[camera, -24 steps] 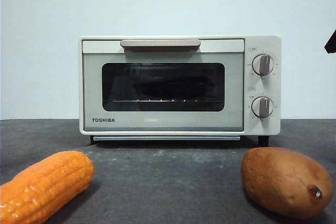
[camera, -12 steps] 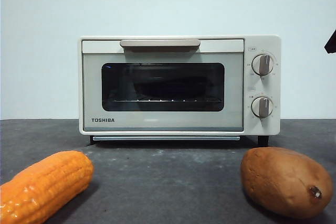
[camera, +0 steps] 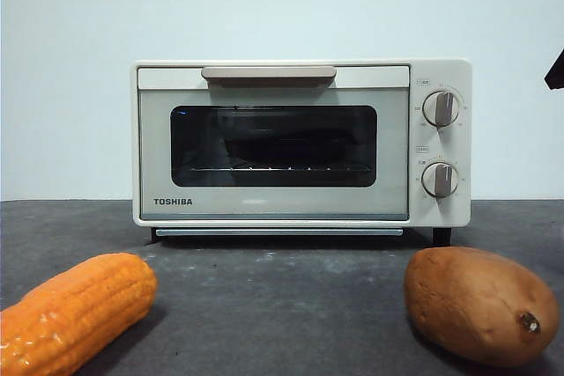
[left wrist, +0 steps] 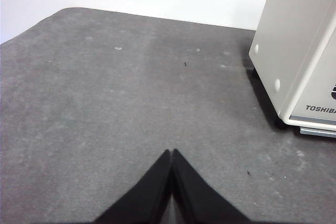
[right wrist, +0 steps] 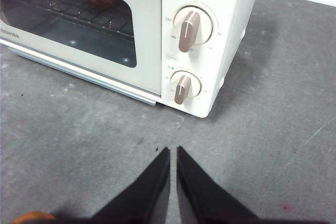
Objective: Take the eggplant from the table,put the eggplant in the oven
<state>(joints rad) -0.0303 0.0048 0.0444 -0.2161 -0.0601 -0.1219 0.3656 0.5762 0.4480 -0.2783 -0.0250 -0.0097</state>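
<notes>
Two arms were mine, and both waited clear of the work. The bench (camera: pixel 291 305) spread dark grey and mottled from the near edge to the white wall. On it, far and centred, stood the oven (camera: pixel 301 143), cream-bodied, its dark glass door shut under the tan bar handle (camera: pixel 269 72). Behind that glass a long dark shape lay on the wire rack (camera: pixel 282 167); I took it for the eggplant (camera: pixel 286 149), though the tinted door hid its colour. Near right, the brown sweet potato (camera: pixel 480 305) rested on the bench, well apart from the orange corn cob (camera: pixel 75 310) at near left. Two round knobs (camera: pixel 441 108) sat one above the other on the oven's right panel. My left tool (left wrist: pixel 172 153) hung over bare bench to the left of the oven, its jaws pressed together at the tips. My right tool (right wrist: pixel 173 150) hovered before the knob panel, its jaws closed to a hairline gap, holding nothing.
</notes>
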